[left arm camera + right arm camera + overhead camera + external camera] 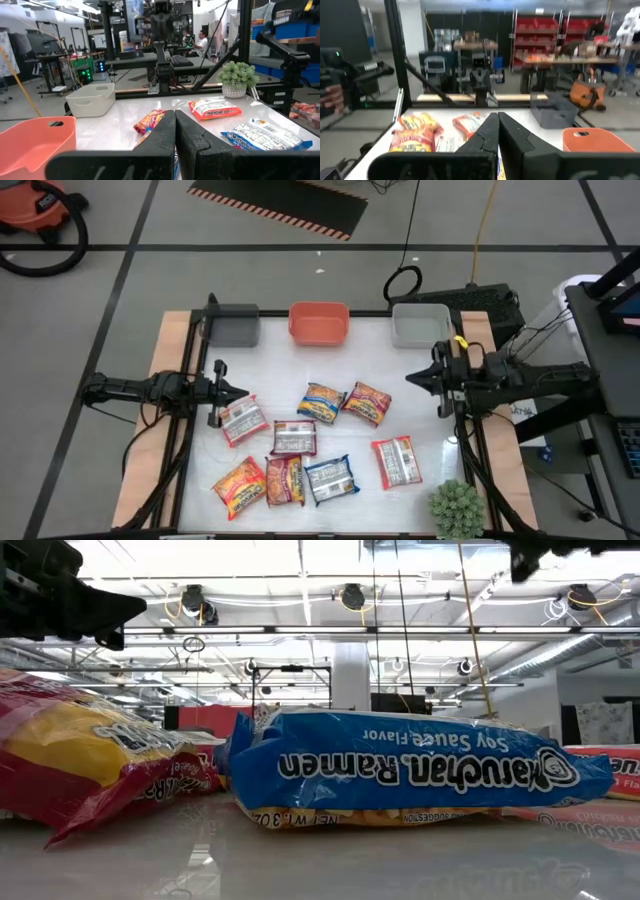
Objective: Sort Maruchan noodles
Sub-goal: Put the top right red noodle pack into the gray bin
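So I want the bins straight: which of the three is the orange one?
The middle bin at the table's far edge, between the dark grey bin and white bin.

Eight noodle packets [323, 402], three bins [318, 323], one plant [456, 506].

"Maruchan Ramen" on blue packet [410, 775]

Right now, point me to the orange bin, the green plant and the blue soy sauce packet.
orange bin [318, 324], high view, on its inner floor.
green plant [457, 508], high view, middle of the foliage.
blue soy sauce packet [410, 772], low view, on the printed blue front.
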You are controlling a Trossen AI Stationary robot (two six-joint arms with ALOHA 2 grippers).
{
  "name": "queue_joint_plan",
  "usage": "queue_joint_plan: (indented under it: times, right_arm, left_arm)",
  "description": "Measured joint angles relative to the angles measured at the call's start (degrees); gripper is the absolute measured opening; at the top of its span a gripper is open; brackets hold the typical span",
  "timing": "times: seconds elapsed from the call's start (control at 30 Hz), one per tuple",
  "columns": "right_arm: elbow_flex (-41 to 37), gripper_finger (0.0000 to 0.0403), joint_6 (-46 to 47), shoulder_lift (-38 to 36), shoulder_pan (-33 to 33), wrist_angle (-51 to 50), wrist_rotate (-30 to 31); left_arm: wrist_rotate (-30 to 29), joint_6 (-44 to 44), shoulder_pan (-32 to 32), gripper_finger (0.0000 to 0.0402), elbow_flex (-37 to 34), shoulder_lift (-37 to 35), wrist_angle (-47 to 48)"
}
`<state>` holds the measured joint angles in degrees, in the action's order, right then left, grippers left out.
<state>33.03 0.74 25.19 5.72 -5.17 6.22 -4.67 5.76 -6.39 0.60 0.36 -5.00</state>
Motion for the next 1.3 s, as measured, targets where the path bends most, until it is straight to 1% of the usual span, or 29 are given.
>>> queue_joint_plan:
  times: [0.17, 0.37, 0.6, 0.7, 0.87, 1.0, 1.13, 1.23, 1.3]
  right_arm:
    - [14.1, 0.0, 0.0, 9.9, 0.0, -8.3, 0.0]
    - [30.0, 0.0, 0.1, 19.8, 0.0, -18.1, 0.4]
    - [46.4, 0.0, 0.1, 29.8, 0.0, -27.9, 2.9]
    - [51.6, 0.0, 1.7, 33.4, 0.0, -32.5, 4.1]
    - [52.7, 0.0, 4.5, 36.8, 0.0, -35.6, 4.5]
    - [52.7, 0.0, 5.8, 38.7, 0.0, -39.2, 4.5]
    - [52.6, 0.0, 8.7, 40.4, 0.0, -42.8, 4.9]
    - [50.2, 0.0, 9.8, 40.9, 0.9, -43.8, 8.5]
    - [47.9, 0.0, 10.5, 40.9, 1.4, -43.5, 10.4]
  left_arm:
    - [0.0, -0.3, 0.0, 0.0001, 0.0, 0.0, 0.0]
    - [0.0, -0.4, 0.0, 0.0001, 0.0, 0.0, 0.0]
    - [0.1, -3.5, 0.0, 0.0001, 0.0, 0.0, 0.0]
    - [0.3, -4.2, 0.0, 0.0001, 0.0, 0.0, 0.0]
    - [0.6, -8.3, 0.0, 0.0001, 0.2, 0.0, -1.4]
    - [0.6, -10.1, 0.0, 0.0001, 3.6, 0.1, 0.4]
    - [0.8, -12.5, -0.2, 0.0001, 10.3, 2.2, 4.9]
    - [2.9, -13.2, -1.0, 0.0001, 17.3, 5.8, 10.1]
    - [3.3, -13.3, -1.8, 0.0001, 22.4, 8.9, 14.3]
